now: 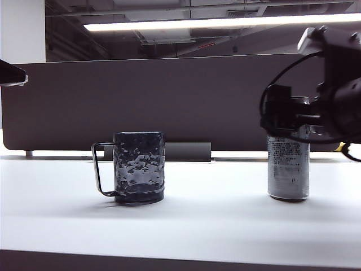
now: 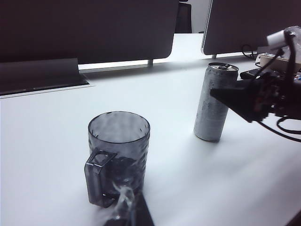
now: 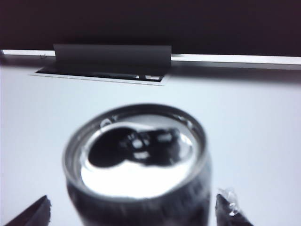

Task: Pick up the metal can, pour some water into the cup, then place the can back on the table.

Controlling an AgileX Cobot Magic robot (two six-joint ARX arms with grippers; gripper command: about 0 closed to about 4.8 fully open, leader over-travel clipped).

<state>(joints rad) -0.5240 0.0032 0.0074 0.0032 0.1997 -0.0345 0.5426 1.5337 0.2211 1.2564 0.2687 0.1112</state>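
My right gripper (image 3: 134, 207) is at the metal can (image 3: 136, 165), jaws spread wide, one dark fingertip (image 3: 33, 214) on either side of its upper body. Neither pad looks pressed to the wall; nothing gripped. The can's top faces my wrist camera, opening and pull tab visible, blurred by closeness.

From the exterior view the right gripper (image 1: 287, 121) hides the can's (image 1: 288, 169) upper part; the can stands upright on the table (image 1: 214, 226), base flat on the white surface.

My left gripper (image 2: 127, 212) shows only as a dark tip and a clear-wrapped fingertip low in its own wrist view; it is closed. It holds nothing I can see.

The cup (image 1: 139, 167) stands upright, well apart from the can, broad handle pointing away from it. Through the dark dimpled wall I cannot tell if it holds water.

Behind both: a dark grey divider panel (image 1: 169, 101).
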